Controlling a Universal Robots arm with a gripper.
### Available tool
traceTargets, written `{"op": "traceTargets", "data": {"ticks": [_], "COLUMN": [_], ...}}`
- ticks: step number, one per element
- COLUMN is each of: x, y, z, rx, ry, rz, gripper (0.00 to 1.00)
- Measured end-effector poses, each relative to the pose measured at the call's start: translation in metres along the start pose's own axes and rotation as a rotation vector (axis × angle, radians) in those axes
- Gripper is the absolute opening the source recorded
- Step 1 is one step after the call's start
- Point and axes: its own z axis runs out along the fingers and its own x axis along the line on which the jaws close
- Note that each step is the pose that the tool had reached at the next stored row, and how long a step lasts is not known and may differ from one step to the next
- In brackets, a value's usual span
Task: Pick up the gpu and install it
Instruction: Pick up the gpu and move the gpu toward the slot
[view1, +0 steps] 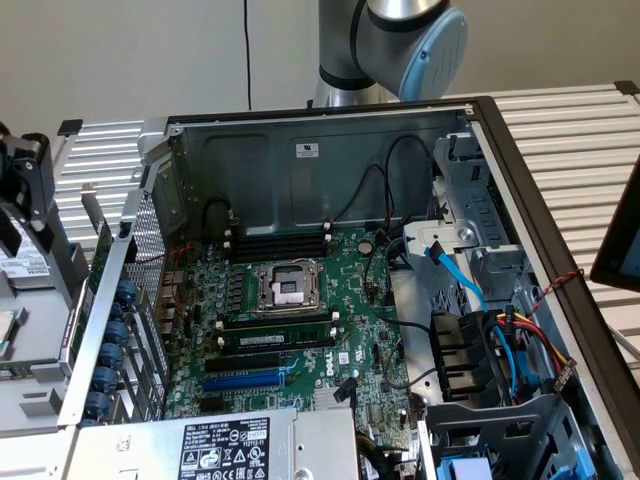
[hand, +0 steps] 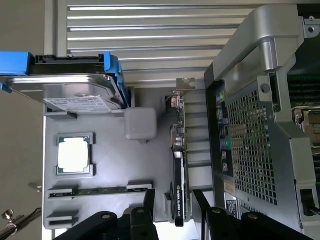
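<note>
Gray parts tray (hand: 110, 165), gpu (hand: 179, 170) on edge just beside computer case (hand: 250, 140), gripper (hand: 173, 197) spread apart near it

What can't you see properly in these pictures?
- Wrist view: the gpu stands edge-on, so its flat sides are hidden.
- Wrist view: the gripper, open with a finger on either side of it, is cut off by the picture's edge.
- Exterior view: the robot arm is cut off by the top edge.
- Exterior view: the power supply label has print too small to read.
</note>
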Motion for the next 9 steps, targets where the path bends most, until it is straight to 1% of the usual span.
{"op": "traceTargets", "data": {"ticks": [2, 4, 6, 9], "x": [-0.001, -0.002, -0.003, -0.004], "y": [0.0, -0.0004, -0.0008, -0.0013], "z": [0.0018, 0.005, 0.0084, 0.0124], "rx": [0.0039, 0.0046, 0.005, 0.0056], "ry": [0.0035, 0.004, 0.006, 0.0109], "rz": [0.001, 0.002, 0.002, 0.003], "gripper": [0.42, 0.42, 0.42, 0.42]}}
